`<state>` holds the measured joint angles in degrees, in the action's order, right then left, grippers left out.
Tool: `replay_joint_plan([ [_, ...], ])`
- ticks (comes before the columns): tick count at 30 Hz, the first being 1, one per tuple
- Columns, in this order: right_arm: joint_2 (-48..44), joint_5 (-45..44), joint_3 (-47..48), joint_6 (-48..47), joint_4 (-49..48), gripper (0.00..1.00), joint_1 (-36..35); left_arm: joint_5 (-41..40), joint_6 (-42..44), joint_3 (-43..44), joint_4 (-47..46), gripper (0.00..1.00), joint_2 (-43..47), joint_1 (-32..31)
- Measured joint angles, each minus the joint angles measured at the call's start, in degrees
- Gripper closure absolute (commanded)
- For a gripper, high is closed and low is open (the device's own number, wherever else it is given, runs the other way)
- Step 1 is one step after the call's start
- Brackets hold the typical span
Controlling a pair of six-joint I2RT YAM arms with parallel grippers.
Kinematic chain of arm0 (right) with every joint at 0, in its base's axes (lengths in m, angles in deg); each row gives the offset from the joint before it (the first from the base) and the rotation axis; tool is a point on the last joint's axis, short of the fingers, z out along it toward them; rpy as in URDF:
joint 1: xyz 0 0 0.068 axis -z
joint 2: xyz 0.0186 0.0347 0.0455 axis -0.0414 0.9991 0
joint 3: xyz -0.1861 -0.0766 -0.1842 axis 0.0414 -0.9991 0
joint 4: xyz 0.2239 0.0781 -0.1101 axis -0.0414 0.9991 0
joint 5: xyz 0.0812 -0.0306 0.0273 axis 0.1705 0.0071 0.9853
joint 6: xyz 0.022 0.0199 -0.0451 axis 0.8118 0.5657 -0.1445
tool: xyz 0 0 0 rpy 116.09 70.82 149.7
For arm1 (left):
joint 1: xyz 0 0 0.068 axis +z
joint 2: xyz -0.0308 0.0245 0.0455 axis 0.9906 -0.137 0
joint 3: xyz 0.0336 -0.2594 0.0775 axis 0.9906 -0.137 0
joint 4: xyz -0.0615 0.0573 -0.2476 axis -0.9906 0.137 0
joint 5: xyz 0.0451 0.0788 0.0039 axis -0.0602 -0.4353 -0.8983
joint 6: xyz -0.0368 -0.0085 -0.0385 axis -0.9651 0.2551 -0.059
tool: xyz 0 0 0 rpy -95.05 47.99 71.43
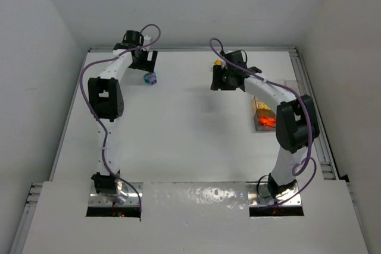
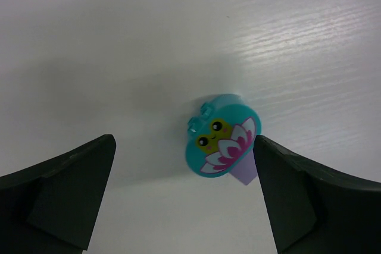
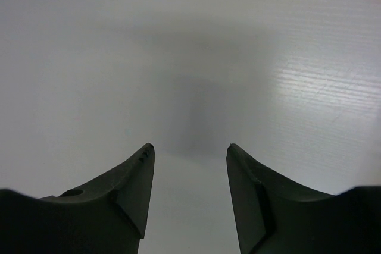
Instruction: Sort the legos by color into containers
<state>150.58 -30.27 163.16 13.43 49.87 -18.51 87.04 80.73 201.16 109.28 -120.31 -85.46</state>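
Our left gripper (image 2: 178, 147) hangs wide open and empty over a teal lego (image 2: 221, 135). The lego lies on the table (image 2: 89, 28) close to one finger, with a lilac piece under it. Our right gripper (image 3: 189, 150), half open, holds nothing. The container (image 1: 262, 117) sits well apart. Closing off-centre may shove the lego aside.

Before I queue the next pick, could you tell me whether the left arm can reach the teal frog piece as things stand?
Probably yes: the teal frog piece lies on the table between the left arm's wide-open jaws, with nothing blocking it.
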Motion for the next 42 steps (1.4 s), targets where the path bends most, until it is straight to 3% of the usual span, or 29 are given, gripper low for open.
replay_joint_plan([
  [7, -1.4, -0.1, -1.8, 1.3, 1.0, 0.49, -0.3, -2.8, -2.9, 0.1, -1.7, 0.0, -2.3, -3.8],
  [24, -1.4, -0.3, -0.9, 1.4, 3.9, 0.48, -0.6, -10.3, -5.8, -4.6, -3.6, 0.32, -2.7, -5.9],
  [27, -1.4, -0.4, -0.3, 1.2, 4.0, 0.48, -0.6, -10.7, -6.0, -4.6, -3.9, 0.42, -2.7, -5.9],
  [30, -1.4, -0.4, -0.3, 1.1, 4.2, 0.48, -0.6, -10.8, -6.2, -4.6, -4.0, 0.6, -2.7, -5.9],
  [33, -1.4, -0.4, -0.3, 1.0, 4.3, 0.48, -0.6, -10.8, -6.4, -4.6, -4.2, 0.69, -2.7, -5.9],
  [38, -1.4, -0.5, -0.3, 1.0, 4.5, 0.48, -0.6, -10.3, -7.0, -4.6, -4.2, 1.0, -2.6, -5.9],
  [42, -1.4, -1.0, 0.1, -0.7, 5.1, 0.48, -1.1, -7.7, -8.2, -4.6, -3.3, 1.0, -2.1, -5.9],
])
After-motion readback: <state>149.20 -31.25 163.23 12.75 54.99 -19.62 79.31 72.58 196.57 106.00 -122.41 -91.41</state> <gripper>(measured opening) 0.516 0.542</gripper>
